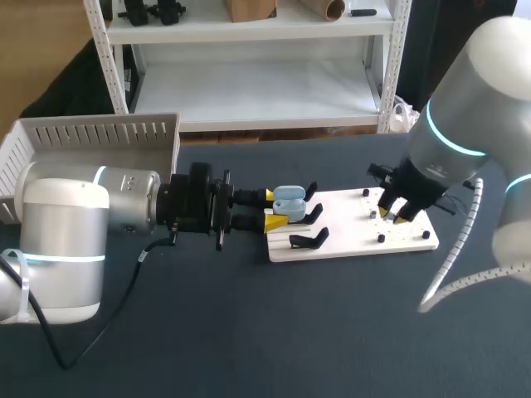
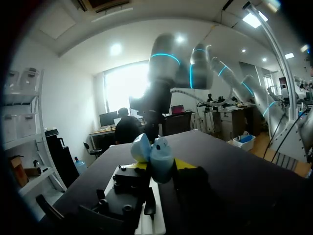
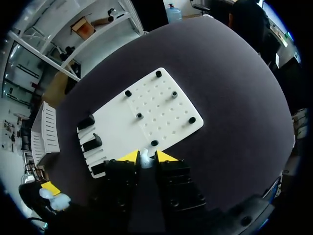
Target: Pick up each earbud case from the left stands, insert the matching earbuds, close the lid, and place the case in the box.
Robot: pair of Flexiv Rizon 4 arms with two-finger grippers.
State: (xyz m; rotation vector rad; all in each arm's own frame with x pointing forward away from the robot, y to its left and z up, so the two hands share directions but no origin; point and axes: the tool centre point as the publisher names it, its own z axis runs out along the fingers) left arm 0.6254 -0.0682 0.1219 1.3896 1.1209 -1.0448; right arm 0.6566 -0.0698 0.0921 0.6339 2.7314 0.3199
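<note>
left gripper (image 1: 275,209): coming in from the left, lying level over the board's left end, fingers pinching the earbud case (image 1: 289,199) from two sides
earbud case: light blue, being held over the black stands (image 1: 309,240); its lid (image 2: 141,147) is standing open
right gripper (image 1: 394,214): hanging over the right part of the pegboard (image 1: 348,247), yellow tips sitting close together and pinching a small white earbud (image 3: 145,159)
pegboard: white, lying on the dark table (image 1: 249,332), with small black pegs (image 3: 192,119) dotting its right half and three stands lining its left end
box (image 1: 91,137): white with slatted walls, sitting at the table's far left corner, behind the left arm and well apart from the case
</note>
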